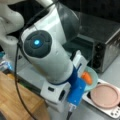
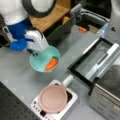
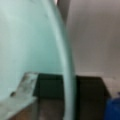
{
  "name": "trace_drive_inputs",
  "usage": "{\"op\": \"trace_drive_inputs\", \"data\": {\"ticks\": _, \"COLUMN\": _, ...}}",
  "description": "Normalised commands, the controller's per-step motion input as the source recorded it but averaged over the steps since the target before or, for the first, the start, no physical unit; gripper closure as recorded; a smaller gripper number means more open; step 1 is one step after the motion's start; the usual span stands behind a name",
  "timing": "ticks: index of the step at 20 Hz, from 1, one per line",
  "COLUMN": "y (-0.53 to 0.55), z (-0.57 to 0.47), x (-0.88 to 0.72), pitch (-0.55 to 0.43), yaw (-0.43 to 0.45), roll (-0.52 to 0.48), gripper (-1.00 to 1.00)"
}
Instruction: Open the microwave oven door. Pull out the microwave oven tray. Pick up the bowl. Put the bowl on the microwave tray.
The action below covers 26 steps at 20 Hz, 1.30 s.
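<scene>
The pale teal bowl point(image 2: 42, 62) with an orange carrot piece point(image 2: 51, 63) in it sits left of the oven in both front views. My gripper point(image 2: 35, 53) is shut on the bowl's near rim. In the wrist view the rim point(image 3: 67, 75) runs between a light finger point(image 3: 25, 86) inside the bowl and a dark pad point(image 3: 86, 96) outside. The silver microwave oven point(image 1: 107, 51) stands at the right with its dark-framed glass door point(image 2: 87, 58) folded down flat. I cannot make out the dark tray apart from the door. The bowl is held clear of the table.
A white portable cooktop point(image 2: 71, 100) carrying a pink pan point(image 2: 53, 98) lies just in front of the bowl and next to the open door. A wooden board point(image 2: 50, 18) and a dark bin stand behind. The arm's bulk point(image 1: 47, 55) hides much of the table.
</scene>
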Motion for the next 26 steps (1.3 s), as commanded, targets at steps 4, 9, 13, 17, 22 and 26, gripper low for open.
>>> {"op": "trace_drive_inputs", "data": {"ticks": 4, "y": 0.59, "z": -0.02, "x": -0.62, "pitch": -0.05, "yaw": -0.051, "roll": -0.28, "gripper": 1.0}}
{"op": "trace_drive_inputs", "data": {"ticks": 9, "y": 0.54, "z": -0.01, "x": -0.77, "pitch": -0.068, "yaw": -0.151, "roll": -0.278, "gripper": 1.0}}
{"op": "trace_drive_inputs", "data": {"ticks": 13, "y": 0.28, "z": -0.04, "x": -0.76, "pitch": -0.092, "yaw": -0.227, "roll": -0.258, "gripper": 1.0}}
{"op": "trace_drive_inputs", "data": {"ticks": 17, "y": 0.13, "z": -0.06, "x": -0.63, "pitch": -0.095, "yaw": -0.226, "roll": -0.222, "gripper": 1.0}}
{"op": "trace_drive_inputs", "data": {"ticks": 22, "y": 0.19, "z": -0.13, "x": -0.43, "pitch": -0.121, "yaw": -0.121, "roll": -0.121, "gripper": 1.0}}
{"op": "trace_drive_inputs", "data": {"ticks": 26, "y": 0.35, "z": -0.14, "x": -0.32, "pitch": -0.145, "yaw": -0.088, "roll": -0.082, "gripper": 1.0}}
